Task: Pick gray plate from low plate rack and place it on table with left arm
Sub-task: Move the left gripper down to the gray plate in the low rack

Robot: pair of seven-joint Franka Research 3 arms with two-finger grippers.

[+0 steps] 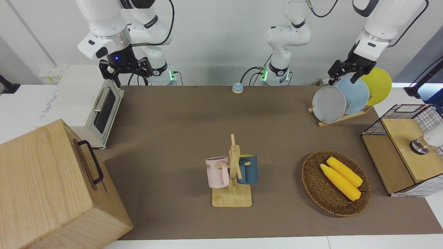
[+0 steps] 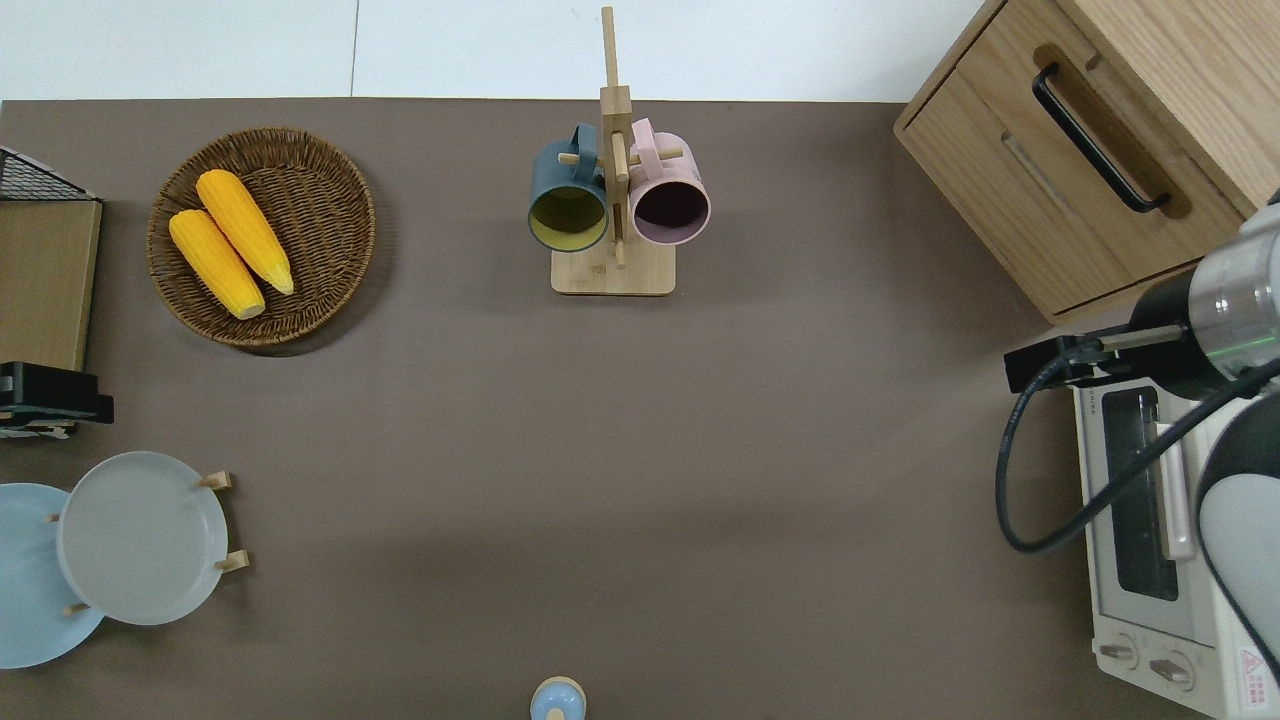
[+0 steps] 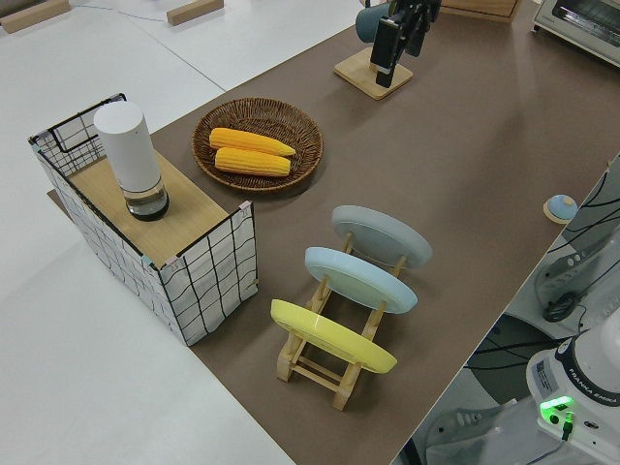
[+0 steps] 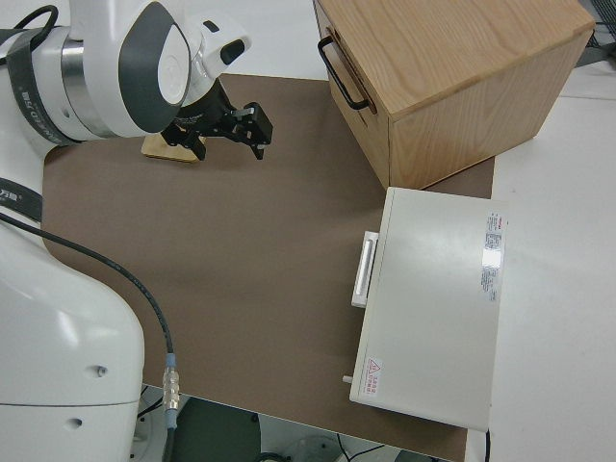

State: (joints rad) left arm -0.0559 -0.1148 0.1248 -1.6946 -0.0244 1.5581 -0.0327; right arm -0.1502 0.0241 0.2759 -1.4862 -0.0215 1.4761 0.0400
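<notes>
The gray plate (image 1: 328,104) stands on edge in the low plate rack (image 1: 346,117), in the slot toward the table's middle. The light blue plate (image 1: 358,95) and the yellow plate (image 1: 379,85) stand in the slots beside it. The rack stands on the table (image 1: 173,121) at the left arm's end. The plate and rack also show in the overhead view (image 2: 140,537) and the left side view (image 3: 383,235), rack (image 3: 329,363). My left gripper (image 1: 342,81) hangs open and empty in the air by the plates' top edges, touching none. My right gripper (image 1: 126,71) is parked, open.
A wooden mug stand (image 1: 232,197) holds a pink and a blue mug mid-table. A wicker basket (image 1: 313,180) holds two corn cobs. A wire-and-wood shelf (image 1: 401,152) stands beside the rack. A toaster oven (image 1: 88,103), a wooden drawer box (image 1: 45,186) and a blue bell (image 1: 237,88) are also there.
</notes>
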